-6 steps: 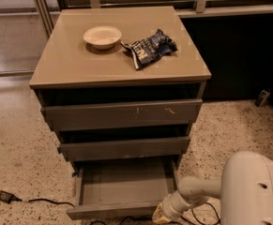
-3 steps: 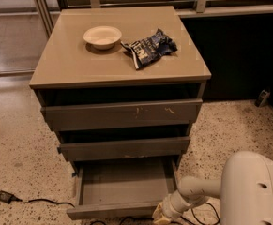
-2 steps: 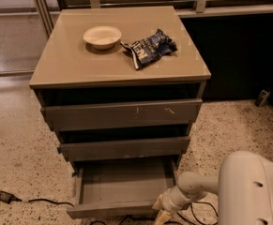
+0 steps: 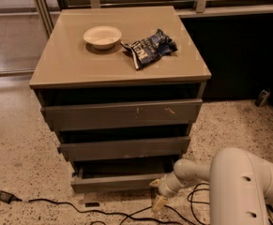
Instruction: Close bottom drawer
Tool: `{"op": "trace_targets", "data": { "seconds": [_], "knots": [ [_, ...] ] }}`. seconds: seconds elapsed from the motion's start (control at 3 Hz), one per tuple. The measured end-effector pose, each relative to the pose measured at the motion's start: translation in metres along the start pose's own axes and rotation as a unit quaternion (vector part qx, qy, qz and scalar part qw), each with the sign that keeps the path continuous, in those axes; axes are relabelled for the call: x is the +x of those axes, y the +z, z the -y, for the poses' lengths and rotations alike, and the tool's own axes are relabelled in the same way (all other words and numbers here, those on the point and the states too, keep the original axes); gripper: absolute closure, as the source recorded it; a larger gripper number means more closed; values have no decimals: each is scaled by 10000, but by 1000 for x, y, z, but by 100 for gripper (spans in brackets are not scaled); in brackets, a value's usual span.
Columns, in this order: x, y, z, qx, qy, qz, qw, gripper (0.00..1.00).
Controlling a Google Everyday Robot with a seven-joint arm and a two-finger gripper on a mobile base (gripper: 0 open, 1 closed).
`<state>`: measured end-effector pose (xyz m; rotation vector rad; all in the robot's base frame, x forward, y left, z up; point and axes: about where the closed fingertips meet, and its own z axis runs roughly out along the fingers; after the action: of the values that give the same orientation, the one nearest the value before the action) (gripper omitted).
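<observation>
The bottom drawer (image 4: 117,182) is the lowest of three in the grey-brown bench (image 4: 70,67). Its front is slim, plain and flat, with no handle and no marks. It sits just above the floor and sticks out a little past the middle drawer (image 4: 124,148). A dark gap shows over its top edge, so it is not fully in.

The tool (image 4: 156,193) is low down at the bench's bottom right corner, on the end of a white arm (image 4: 239,182). Its two pale tips are spread apart and hold nothing. The upper tip is right at the right end of the bottom drawer's front.

The top drawer (image 4: 122,114) is taller and has pale scratches. A white bowl (image 4: 102,35) and a dark blue snack bag (image 4: 150,47) lie on the bench top.
</observation>
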<state>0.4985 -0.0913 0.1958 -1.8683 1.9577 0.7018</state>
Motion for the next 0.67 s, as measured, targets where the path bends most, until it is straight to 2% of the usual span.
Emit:
{"op": "trace_targets", "data": {
  "seconds": [0.33, 0.67],
  "knots": [
    [-5, -4, 44, 154, -195, -78, 9997, 47],
    [-4, -11, 99, 483, -299, -354, 9978, 37]
  ]
}}
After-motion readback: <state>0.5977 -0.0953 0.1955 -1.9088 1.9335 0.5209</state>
